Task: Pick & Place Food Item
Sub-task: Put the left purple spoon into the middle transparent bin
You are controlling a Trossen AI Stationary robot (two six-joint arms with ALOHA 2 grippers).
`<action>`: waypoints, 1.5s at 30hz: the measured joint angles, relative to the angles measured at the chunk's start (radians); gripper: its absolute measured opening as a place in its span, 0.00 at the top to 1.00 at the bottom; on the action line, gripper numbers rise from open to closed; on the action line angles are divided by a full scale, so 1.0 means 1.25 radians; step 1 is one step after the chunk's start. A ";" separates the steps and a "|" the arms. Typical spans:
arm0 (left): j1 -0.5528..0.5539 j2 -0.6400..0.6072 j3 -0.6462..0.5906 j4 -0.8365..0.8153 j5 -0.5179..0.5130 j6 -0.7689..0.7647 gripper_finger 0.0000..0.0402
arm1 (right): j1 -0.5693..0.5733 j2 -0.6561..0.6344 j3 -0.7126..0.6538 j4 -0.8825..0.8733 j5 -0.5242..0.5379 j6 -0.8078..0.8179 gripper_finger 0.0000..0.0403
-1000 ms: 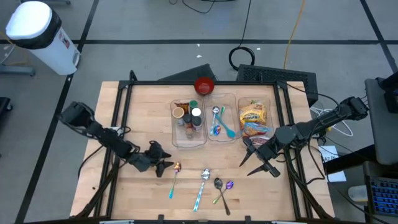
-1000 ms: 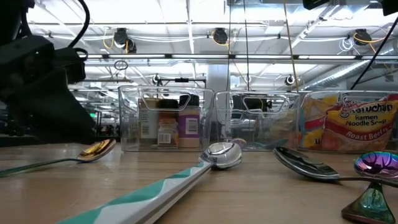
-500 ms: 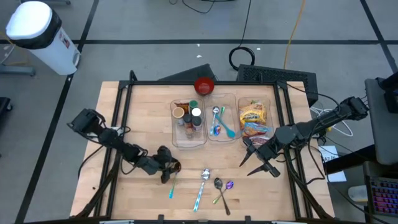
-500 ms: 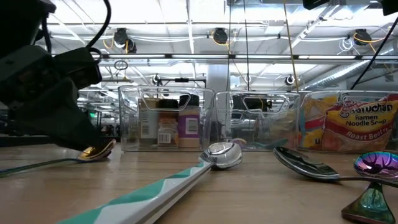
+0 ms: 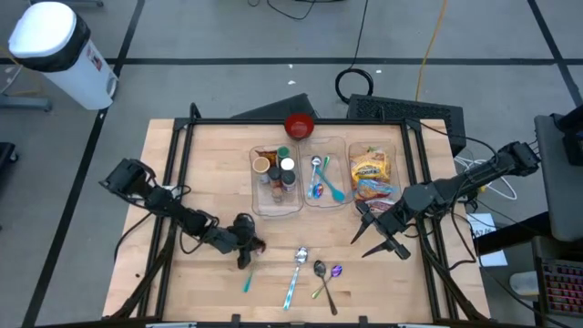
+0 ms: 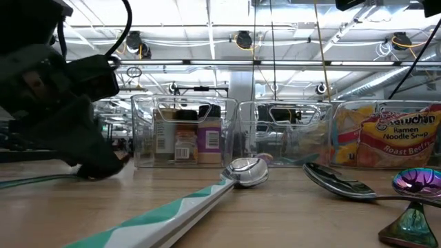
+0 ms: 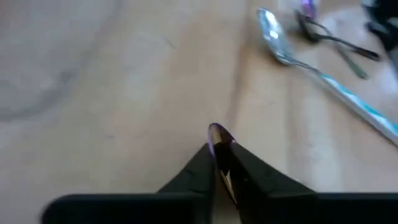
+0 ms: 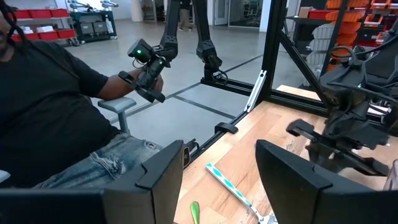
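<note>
- The left gripper is down on the tabletop, left of its middle, with its fingers pinched nearly together on the bowl end of a spoon; only the gold tip of the bowl shows between them in the left wrist view.
- The right gripper hangs over the right side of the tabletop, just in front of the bins, with its fingers partly open and nothing held.
- The spoon lies front-left of centre, apart from the other spoons to its right. Its teal handle is seen running from under the gripper toward the front edge, so the long axis runs roughly back to front, bowl toward the bins.
- The spoon is judged light, stiff and slick; being flat on the wood, it is likely to pivot or slip if taken only by the bowl tip. A hold across the neck or upper handle would be steadier.
- The task names a food item; the ramen packs sit in the right-hand bin, and jars in the left-hand bin, none touched by either gripper.
</note>
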 joint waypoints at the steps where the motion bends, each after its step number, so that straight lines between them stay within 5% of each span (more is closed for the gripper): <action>1: 0.001 0.000 0.000 0.003 0.014 -0.001 0.93 | 0.000 0.000 0.000 0.000 0.000 0.000 0.52; 7: 0.015 -0.031 -0.002 -0.003 0.059 0.014 0.93 | 0.000 0.000 0.000 0.000 0.000 0.000 0.52; 14: 0.007 -0.131 -0.002 0.066 -0.017 0.179 0.98 | 0.000 0.000 0.000 0.000 0.000 0.000 0.52; 19: -0.007 -0.176 0.000 0.188 -0.143 0.371 0.96 | 0.000 0.000 0.000 0.000 0.001 0.000 0.52; 29: 0.001 -0.176 0.125 0.187 -0.255 0.573 0.96 | 0.000 0.043 0.000 0.021 0.221 -0.019 0.52; 45: 0.013 0.003 0.383 0.120 -0.255 0.782 0.97 | -0.010 0.308 0.001 0.372 0.272 -0.129 0.52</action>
